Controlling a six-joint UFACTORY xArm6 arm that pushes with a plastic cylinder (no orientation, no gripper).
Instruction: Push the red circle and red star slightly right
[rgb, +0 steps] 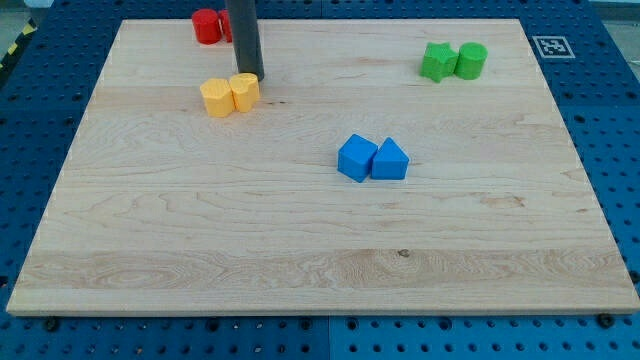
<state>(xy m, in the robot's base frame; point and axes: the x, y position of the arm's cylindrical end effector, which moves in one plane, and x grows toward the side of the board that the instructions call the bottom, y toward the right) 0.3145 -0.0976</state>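
Observation:
A red circle (205, 26) stands at the board's top edge, left of centre. A second red block (225, 27) touches its right side; the rod hides most of it, so I cannot make out its shape. My tip (250, 76) rests on the board below and to the right of the red pair, about a block's width away. It is just behind the right one of two yellow blocks (245, 91).
Two yellow blocks (216, 98) touch each other just in front of my tip. A green star (437, 62) and green circle (471, 60) sit together at the top right. A blue cube (356, 157) and blue triangle (390, 160) touch near the board's middle.

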